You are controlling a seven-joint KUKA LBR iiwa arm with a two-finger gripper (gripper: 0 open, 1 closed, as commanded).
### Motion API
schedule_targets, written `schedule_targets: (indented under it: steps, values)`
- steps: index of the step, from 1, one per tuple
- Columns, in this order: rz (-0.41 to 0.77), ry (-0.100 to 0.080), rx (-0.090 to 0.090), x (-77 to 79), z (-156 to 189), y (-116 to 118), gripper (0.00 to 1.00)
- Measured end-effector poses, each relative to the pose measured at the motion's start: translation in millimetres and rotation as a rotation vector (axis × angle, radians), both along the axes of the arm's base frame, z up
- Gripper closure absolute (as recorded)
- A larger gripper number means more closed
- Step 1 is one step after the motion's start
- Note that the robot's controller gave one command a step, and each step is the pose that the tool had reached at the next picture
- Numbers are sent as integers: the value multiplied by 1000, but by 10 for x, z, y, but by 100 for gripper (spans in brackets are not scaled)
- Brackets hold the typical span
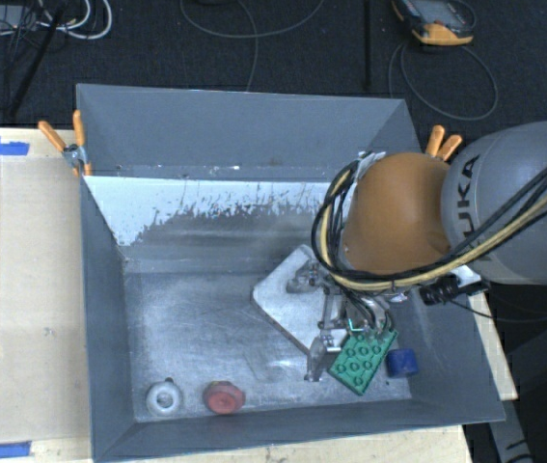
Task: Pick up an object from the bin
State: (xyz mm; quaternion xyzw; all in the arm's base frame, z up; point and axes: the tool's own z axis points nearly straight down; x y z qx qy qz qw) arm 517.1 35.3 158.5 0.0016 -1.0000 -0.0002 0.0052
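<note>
Hand [329, 353] low at bin [205, 297] front right, just beside green studded block [362, 363]; blue block [402, 362] adjacent; grip state: can't tell.

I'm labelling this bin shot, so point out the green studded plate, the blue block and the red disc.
green plate [362, 363], camera view, on its studded top face.
blue block [401, 362], camera view, middle of its top.
red disc [223, 397], camera view, at its centre.

Dark letters reading "UKA", probably the tail of a longer brand name, stand on the grey arm [505, 210] casing beside its orange cover [394, 210].
</note>
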Motion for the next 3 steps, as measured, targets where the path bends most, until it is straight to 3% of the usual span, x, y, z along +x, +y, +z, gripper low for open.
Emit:
schedule_targets:
  steps: [1, 2, 3]
  values:
    - [28, -5, 8, 99, -887, -636, 0]
    - [93, -10, -3, -486, -218, -1340, 0]
    - [-178, -11, 0, -136, -871, -1462, 0]
